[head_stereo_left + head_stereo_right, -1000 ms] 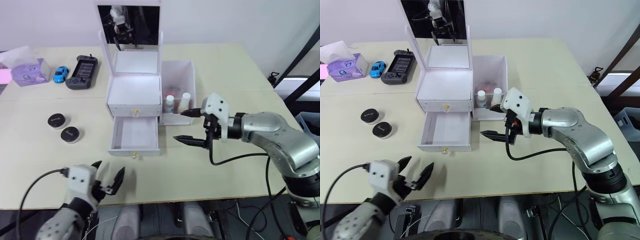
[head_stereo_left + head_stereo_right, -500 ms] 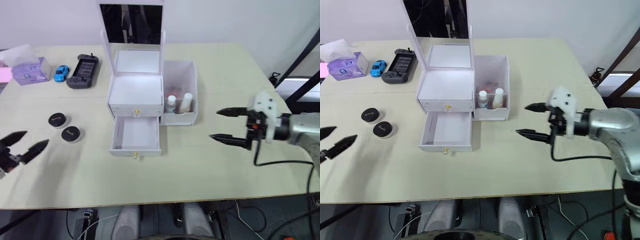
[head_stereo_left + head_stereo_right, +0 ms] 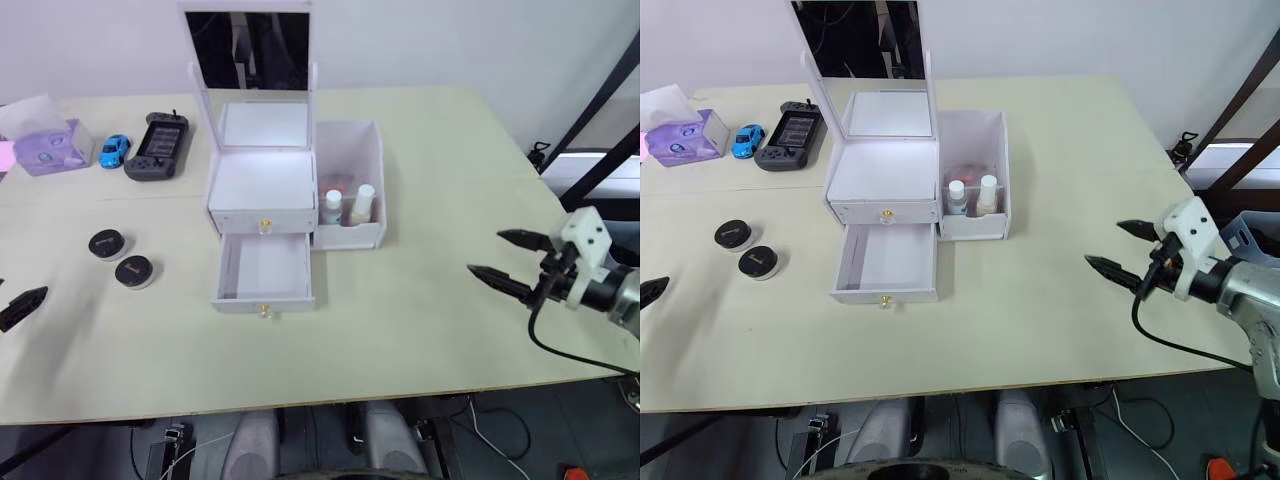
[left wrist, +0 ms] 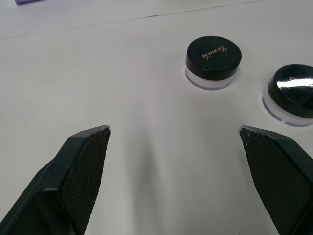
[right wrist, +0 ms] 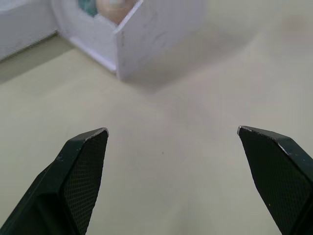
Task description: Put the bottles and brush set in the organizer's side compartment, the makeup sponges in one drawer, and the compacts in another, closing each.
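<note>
White organizer (image 3: 262,195): centre of the tan table (image 3: 430,150) in the left eye view, mirror lid upright, upper drawer shut, lower drawer (image 3: 264,272) pulled out toward 6 o'clock and bare inside.
Side compartment (image 3: 352,180): joined to the organizer at its 3 o'clock side; both white-capped bottles (image 3: 346,206) stand upright in it, side by side, something pinkish behind them that I cannot make out.
Compacts (image 3: 119,257): two round black cases, close together, out at 9 o'clock from the open drawer, well apart from it.
Right gripper (image 3: 508,257): hovering over bare table at 3 o'clock from the organizer, fingers spread wide, nothing in them.
Left gripper (image 3: 22,307): one black fingertip poking in at the table's 9 o'clock edge.
Clutter at 11 o'clock: black game console (image 3: 157,146), little blue toy car (image 3: 113,150), purple tissue box (image 3: 48,146).
Left wrist view: fingers (image 4: 80,171) parted wide and empty, both compacts on the table just beyond the tips, one lid with pale lettering.
Right wrist view: fingers (image 5: 80,174) wide apart, holding nothing, a corner of the side compartment ahead.
</note>
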`<state>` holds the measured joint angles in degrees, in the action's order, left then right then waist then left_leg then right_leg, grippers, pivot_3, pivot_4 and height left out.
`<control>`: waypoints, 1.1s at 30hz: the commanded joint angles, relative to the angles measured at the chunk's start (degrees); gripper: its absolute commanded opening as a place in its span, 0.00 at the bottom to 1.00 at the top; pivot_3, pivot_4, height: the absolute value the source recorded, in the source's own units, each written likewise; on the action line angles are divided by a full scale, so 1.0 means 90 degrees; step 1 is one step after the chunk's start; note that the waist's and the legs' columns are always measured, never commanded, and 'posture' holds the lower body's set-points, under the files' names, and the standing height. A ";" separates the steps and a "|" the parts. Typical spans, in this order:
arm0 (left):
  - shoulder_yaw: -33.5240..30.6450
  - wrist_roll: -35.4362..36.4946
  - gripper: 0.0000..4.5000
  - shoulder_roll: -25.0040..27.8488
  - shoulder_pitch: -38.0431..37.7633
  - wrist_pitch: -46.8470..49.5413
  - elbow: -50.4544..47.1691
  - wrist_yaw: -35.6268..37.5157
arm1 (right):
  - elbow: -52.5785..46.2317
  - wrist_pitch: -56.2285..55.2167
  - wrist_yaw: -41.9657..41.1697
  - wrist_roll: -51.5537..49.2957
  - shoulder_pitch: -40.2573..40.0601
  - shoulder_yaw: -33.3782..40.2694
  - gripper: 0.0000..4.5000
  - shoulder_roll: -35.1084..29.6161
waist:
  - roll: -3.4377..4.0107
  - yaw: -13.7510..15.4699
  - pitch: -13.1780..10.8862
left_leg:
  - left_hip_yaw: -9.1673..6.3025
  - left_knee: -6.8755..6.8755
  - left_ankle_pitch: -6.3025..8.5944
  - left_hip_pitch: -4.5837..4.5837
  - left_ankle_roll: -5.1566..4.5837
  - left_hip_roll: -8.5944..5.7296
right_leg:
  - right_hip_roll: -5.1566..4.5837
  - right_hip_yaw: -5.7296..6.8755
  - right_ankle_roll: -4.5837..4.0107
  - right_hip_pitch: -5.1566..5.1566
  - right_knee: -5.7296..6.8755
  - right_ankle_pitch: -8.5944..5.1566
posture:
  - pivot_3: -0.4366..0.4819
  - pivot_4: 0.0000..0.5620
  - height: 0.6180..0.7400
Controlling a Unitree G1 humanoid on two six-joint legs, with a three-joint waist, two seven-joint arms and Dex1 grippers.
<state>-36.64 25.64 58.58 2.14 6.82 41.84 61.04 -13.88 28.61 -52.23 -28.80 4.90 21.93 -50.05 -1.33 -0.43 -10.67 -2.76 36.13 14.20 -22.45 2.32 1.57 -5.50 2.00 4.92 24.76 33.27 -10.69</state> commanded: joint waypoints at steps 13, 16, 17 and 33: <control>0.0837 0.0226 0.99 -0.0300 -0.0688 0.3278 -0.4299 -0.1171 | -0.1578 0.1866 -0.0116 -0.1092 0.3490 -0.2419 1.00 0.0190 | -0.0009 -0.0016 0.0003 | 0.0079 -0.0025 0.0001 0.0005 -0.0003 0.0033 | 0.0002 -0.0005 -0.0044 0.0048 0.0031 0.0031 | 0.48 0.27 1.00; 0.1095 0.0257 0.99 -0.0401 -0.0179 0.3940 -0.4243 -0.1552 | -0.1556 0.1904 -0.0075 -0.1009 0.3724 -0.2513 1.00 0.0193 | -0.0016 -0.0003 0.0006 | 0.0078 -0.0008 0.0001 0.0004 -0.0003 0.0033 | 0.0003 -0.0005 -0.0024 0.0043 0.0035 0.0019 | 0.48 0.27 1.00; 0.1185 0.0272 0.99 -0.0431 -0.0089 0.4036 -0.4245 -0.1539 | -0.1565 0.1907 -0.0067 -0.0977 0.3737 -0.2529 1.00 0.0176 | -0.0022 -0.0009 0.0009 | 0.0078 -0.0001 0.0001 0.0004 -0.0003 0.0033 | 0.0003 -0.0005 -0.0023 0.0041 0.0035 0.0018 | 0.48 0.27 1.00; 0.2679 -0.0428 0.59 -0.0645 0.1605 0.3826 -0.3090 -0.1459 | -0.1938 0.1880 0.0208 -0.0631 0.3362 -0.2400 1.00 -0.0118 | -0.0028 -0.0023 0.0012 | 0.0084 0.0011 0.0000 0.0017 -0.0004 0.0032 | 0.0006 -0.0018 -0.0025 0.0046 0.0083 0.0020 | 0.48 0.27 1.00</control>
<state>-13.04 22.52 51.79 16.04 41.85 14.28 46.58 -29.43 45.98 -50.84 -34.80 35.08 -1.49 -50.45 -1.58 -0.64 -10.56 -2.00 36.24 14.20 -22.30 2.28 1.85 -5.45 1.84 4.69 25.18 34.02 -10.51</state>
